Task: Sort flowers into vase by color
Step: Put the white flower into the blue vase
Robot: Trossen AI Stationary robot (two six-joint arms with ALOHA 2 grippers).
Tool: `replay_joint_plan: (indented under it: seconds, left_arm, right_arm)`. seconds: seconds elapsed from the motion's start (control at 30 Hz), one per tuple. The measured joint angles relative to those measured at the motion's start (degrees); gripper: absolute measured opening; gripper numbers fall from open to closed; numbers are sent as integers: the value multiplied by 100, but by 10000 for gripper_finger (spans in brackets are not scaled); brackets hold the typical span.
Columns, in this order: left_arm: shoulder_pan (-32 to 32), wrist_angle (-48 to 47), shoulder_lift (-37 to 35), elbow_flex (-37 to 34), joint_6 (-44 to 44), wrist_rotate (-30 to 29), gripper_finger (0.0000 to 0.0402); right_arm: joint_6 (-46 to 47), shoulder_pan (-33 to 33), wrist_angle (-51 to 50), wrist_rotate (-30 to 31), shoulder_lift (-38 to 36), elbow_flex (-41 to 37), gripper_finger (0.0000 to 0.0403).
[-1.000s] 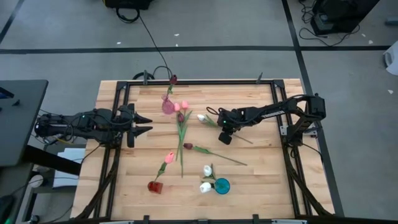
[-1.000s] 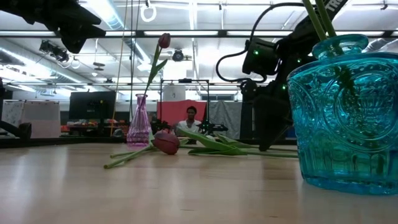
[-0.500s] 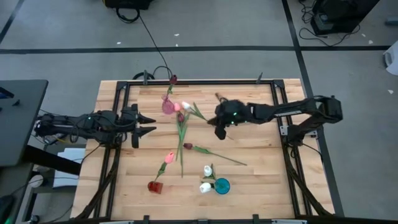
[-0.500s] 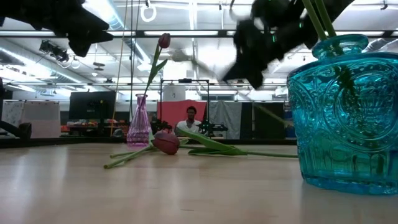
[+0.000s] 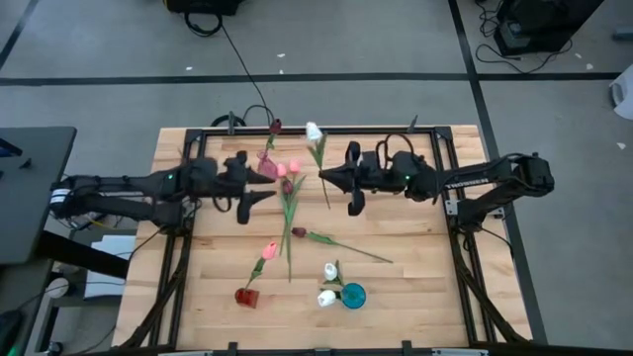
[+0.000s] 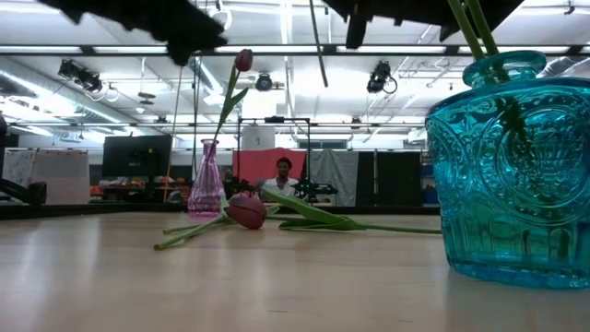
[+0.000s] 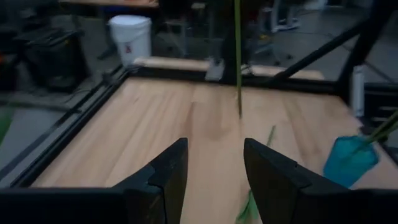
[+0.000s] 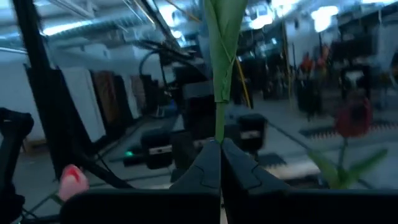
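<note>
Right gripper (image 5: 333, 179) clamped tight on the stem of a white tulip (image 5: 314, 132), lifted off the table (image 5: 415, 257) near its far middle, bud toward the far edge. Left gripper (image 5: 259, 184) partly open, nothing in it, hovering just beside the pink vase (image 5: 267, 168) with a maroon tulip (image 5: 276, 126) in it. Loose flowers down the middle of the boards: two pink tulips (image 5: 287, 169), a long maroon one (image 5: 300, 232), plus another pink tulip (image 5: 269, 250) leaning out of a red vase (image 5: 246, 296). Teal vase (image 5: 352, 295) near the front with two white buds (image 5: 328, 283). From table height: teal vase (image 6: 512, 166) huge on the right, pink vase (image 6: 206, 182) farther back with its maroon bud (image 6: 243, 61) up high, another maroon bud (image 6: 246, 210) lying flat, held stem (image 6: 318, 46) dangling from above. From the left wrist: two dark fingers (image 7: 171, 174) partly apart, green stem (image 7: 237, 56) hanging ahead, teal vase (image 7: 351, 157) off to one side. From the right wrist: fingers (image 8: 208, 163) pinched together on the green stem (image 8: 221, 62), pink bud (image 8: 73, 182) blurry lower down.
</note>
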Motion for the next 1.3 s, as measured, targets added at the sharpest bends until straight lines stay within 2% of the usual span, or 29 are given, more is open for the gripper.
replay_joint_plan:
  seconds: [0.13,0.37,0.53,0.93,1.3]
  left_arm:
    - [301,85,685,572,258,668,163]
    - [365,706,1761,1232,491,835,163]
    - [355,1394,2347,1444,474,1002,163]
    - [350,1882,2946,1731,291,1180,163]
    - [235,2029,2930,1729,284,1231,163]
  right_arm:
    - [-229,119,182,167,0,0,6]
    - [-388,163,252,315,0,0,7]
    - [-496,187,250,315,0,0,7]
    - [-784,273,203,603,0,2,7]
    - [-791,258,196,584,-2,7,7]
